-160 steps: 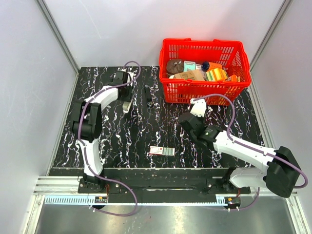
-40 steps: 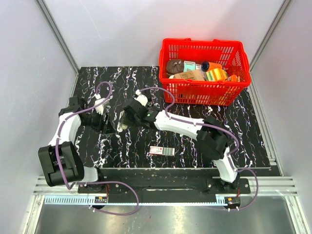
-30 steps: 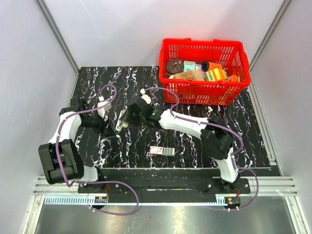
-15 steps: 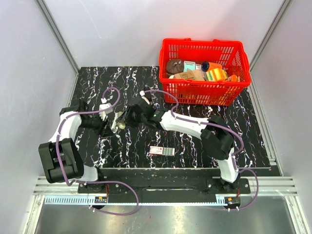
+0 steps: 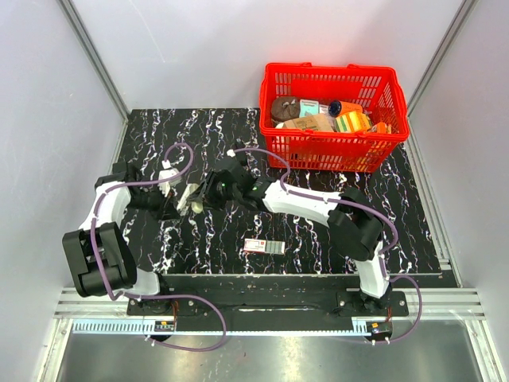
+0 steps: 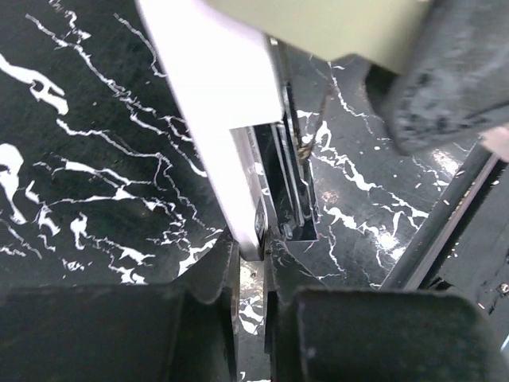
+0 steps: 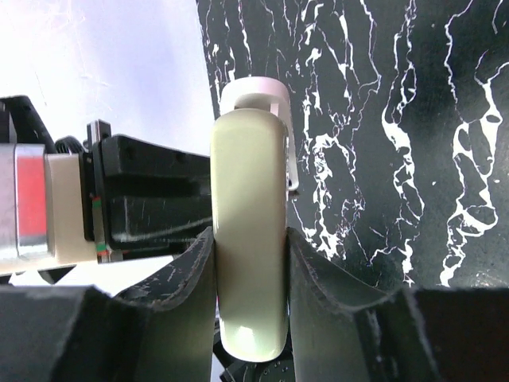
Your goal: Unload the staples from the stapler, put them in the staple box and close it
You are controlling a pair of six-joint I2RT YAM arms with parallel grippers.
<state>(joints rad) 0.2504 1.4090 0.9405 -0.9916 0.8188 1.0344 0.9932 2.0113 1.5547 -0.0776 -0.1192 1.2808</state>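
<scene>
Left gripper [image 6: 250,256] and right gripper [image 7: 248,270] each clamped the stapler [image 7: 246,183], so the right should have hinged its cream top open slowly.

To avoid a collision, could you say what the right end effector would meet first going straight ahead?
Most likely the left end effector, close ahead and gripping the other end of the same cream stapler; exact depth is unclear.

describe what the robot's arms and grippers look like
The left arm and right arm have white links between chunky black joints, each trailing a purple cable. The left gripper and right gripper have blunt matte-black fingers.
</scene>
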